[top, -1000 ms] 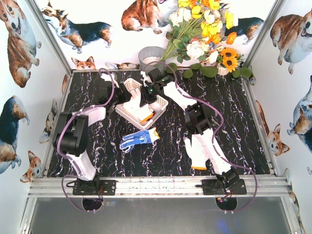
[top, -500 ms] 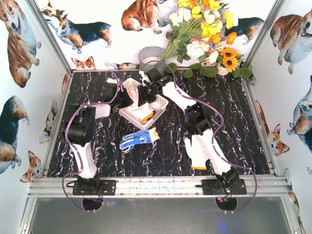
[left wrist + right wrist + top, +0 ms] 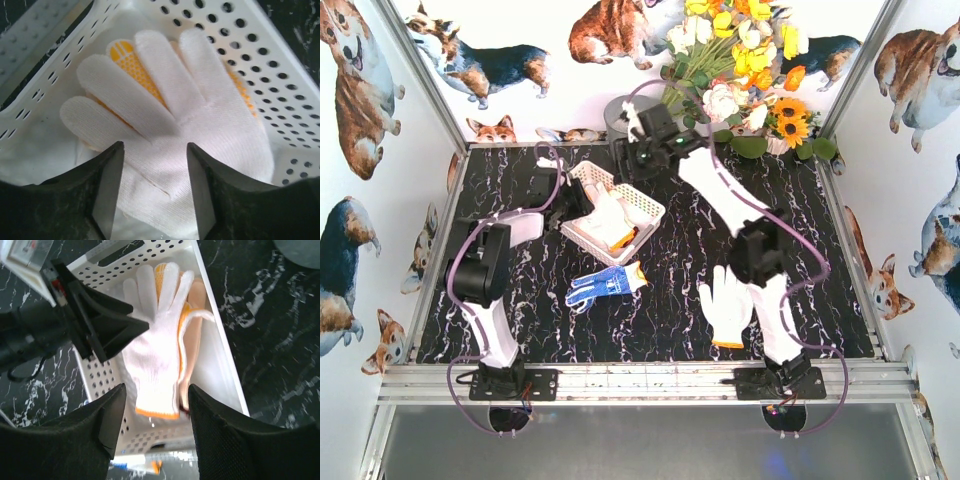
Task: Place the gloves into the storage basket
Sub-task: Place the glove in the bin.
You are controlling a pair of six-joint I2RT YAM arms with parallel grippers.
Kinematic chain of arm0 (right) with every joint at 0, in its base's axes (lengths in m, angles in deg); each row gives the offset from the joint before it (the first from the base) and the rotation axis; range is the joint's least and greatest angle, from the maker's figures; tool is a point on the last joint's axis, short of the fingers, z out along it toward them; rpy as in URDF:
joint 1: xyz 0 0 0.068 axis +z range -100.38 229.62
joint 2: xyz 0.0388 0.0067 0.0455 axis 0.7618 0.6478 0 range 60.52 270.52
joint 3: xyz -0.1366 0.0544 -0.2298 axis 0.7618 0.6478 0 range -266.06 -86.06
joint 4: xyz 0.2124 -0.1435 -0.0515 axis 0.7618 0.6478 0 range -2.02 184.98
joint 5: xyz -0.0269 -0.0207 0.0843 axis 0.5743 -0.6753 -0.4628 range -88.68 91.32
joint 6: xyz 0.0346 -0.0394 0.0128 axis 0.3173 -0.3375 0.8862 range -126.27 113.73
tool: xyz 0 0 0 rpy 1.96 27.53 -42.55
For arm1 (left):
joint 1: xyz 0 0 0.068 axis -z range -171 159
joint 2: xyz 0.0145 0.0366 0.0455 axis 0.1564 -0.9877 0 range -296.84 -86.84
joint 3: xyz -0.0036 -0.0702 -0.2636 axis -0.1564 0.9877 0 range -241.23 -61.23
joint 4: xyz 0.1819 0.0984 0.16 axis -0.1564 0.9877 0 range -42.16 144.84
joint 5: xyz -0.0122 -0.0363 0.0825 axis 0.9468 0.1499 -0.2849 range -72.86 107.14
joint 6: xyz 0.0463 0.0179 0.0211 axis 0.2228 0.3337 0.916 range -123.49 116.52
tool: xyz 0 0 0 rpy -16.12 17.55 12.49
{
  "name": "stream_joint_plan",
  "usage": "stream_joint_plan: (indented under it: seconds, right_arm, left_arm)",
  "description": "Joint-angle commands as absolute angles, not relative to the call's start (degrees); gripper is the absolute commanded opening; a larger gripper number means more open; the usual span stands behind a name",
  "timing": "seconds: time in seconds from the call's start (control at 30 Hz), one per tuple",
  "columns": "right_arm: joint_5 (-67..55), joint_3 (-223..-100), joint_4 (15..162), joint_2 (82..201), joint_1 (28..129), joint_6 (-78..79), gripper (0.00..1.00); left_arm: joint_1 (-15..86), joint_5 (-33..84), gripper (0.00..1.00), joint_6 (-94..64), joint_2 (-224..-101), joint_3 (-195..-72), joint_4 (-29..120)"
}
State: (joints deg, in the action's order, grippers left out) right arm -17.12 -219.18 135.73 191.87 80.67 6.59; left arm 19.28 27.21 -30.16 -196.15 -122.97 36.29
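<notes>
The white lattice storage basket (image 3: 645, 205) stands on the black marble table, left of centre. A white glove (image 3: 609, 214) with orange cuff trim lies in it on top of another glove with yellow-orange dots (image 3: 131, 62). My left gripper (image 3: 570, 203) is open at the basket's left end, its jaws either side of the white glove (image 3: 200, 125). My right gripper (image 3: 638, 160) is open and empty, raised over the basket's far end, looking down on the glove (image 3: 155, 355). A blue-dotted glove (image 3: 605, 284) and a white glove (image 3: 726, 305) lie on the table.
A grey metal bucket (image 3: 618, 112) stands behind the basket at the back wall, with a bunch of flowers (image 3: 740, 60) to its right. The enclosure's metal frame and printed walls ring the table. The left gripper's black fingers (image 3: 107, 325) show in the right wrist view.
My right gripper has lifted up and back from the basket, leaving the white glove lying inside. My left arm has shifted closer to the basket's left end.
</notes>
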Motion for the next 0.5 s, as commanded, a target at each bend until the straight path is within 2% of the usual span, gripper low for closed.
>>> stream_joint_plan:
  seconds: [0.0,0.23,0.47]
  right_arm:
    - [-11.62,-211.48,131.96,177.84,80.74,6.13,0.55]
    - [-8.66,-185.08,124.52,154.08,80.63,11.51,0.55]
    - [0.25,-162.51,132.42,132.95,78.82,18.08,0.54]
  left_arm:
    - [20.07,29.8,0.52,-28.76,-190.05,-125.34,38.35]
    - [22.53,29.98,0.68,-27.14,-177.16,-125.68,43.5]
    - [22.7,25.65,0.82,-26.08,-158.18,-118.97,57.58]
